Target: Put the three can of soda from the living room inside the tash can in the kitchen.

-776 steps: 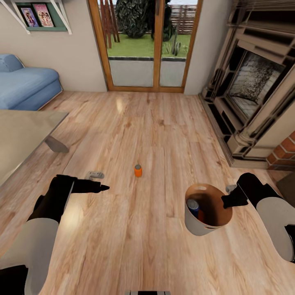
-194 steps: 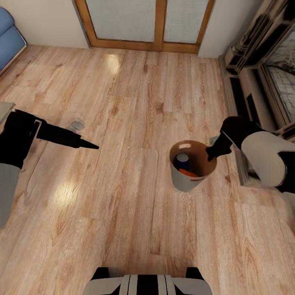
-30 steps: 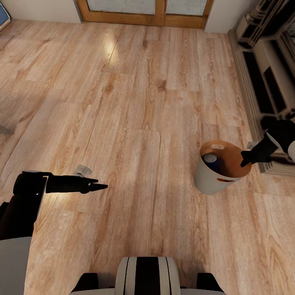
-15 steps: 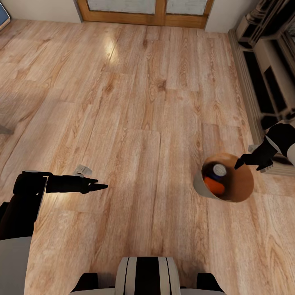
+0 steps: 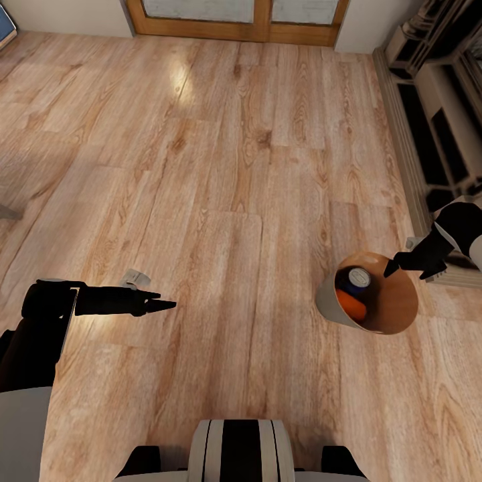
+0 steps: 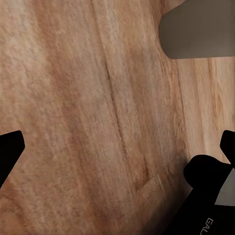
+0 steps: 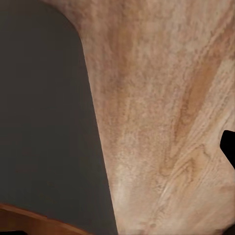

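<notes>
The off-white round trash can [image 5: 331, 302] is tilting on the right wood floor [image 5: 234, 201], holding a dark blue can [image 5: 357, 278] and an orange can [image 5: 350, 303]. The right gripper [image 5: 393, 266] is touching its rim; I cannot tell its finger state. The left gripper [image 5: 161, 304] is hovering with narrow fingers.

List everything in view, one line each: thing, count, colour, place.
trash can: one, off-white outside, brown inside, tilted, on the floor at the right hand.
blue soda can: one, dark blue with silver top, inside the trash can.
orange soda can: at least one, orange, inside the trash can beside the blue one.
wood floor: warm brown planks.
glass doors: wood-framed, far wall.
fireplace surround: beige and dark, at right.
left hand: black, over bare floor.
right hand: black, at the trash can's rim.
</notes>
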### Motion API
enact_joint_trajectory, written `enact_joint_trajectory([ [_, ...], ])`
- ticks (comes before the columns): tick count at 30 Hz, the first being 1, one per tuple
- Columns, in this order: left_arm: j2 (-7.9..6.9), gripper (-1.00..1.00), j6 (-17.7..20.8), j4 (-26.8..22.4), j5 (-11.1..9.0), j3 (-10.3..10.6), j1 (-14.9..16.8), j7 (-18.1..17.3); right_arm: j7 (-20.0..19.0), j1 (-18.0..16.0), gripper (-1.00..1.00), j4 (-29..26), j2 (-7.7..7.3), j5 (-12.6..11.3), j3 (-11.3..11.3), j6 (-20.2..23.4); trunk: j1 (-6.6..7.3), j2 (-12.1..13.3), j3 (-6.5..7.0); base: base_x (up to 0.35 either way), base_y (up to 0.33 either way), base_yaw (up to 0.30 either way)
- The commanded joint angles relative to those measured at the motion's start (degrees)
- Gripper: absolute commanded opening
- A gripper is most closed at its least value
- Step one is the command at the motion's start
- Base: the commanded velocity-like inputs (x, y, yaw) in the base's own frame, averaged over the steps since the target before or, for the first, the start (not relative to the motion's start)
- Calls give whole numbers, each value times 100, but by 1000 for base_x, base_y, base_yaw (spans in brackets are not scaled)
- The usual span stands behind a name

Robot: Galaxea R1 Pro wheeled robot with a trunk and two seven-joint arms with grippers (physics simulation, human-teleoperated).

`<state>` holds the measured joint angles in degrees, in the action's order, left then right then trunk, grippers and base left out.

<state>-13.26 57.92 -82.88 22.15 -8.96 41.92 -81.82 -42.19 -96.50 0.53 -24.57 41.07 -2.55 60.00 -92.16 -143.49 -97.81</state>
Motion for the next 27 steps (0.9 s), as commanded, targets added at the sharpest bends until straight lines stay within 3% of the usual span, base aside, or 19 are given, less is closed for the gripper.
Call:
enact_joint_trajectory([
  [1,2,100,0,0,0,0,0,0,0,0,100,4,-1,1,0,0,0,0,0,0,0,0],
  [21,78,100,-8,0,8,-11,0,32,0,0,100,166,-7,6,8,0,0,0,0,0,0,0],
  [27,84,100,-4,0,9,-5,0,41,0,0,100,174,-18,6,8,0,15,8,133,0,0,0],
])
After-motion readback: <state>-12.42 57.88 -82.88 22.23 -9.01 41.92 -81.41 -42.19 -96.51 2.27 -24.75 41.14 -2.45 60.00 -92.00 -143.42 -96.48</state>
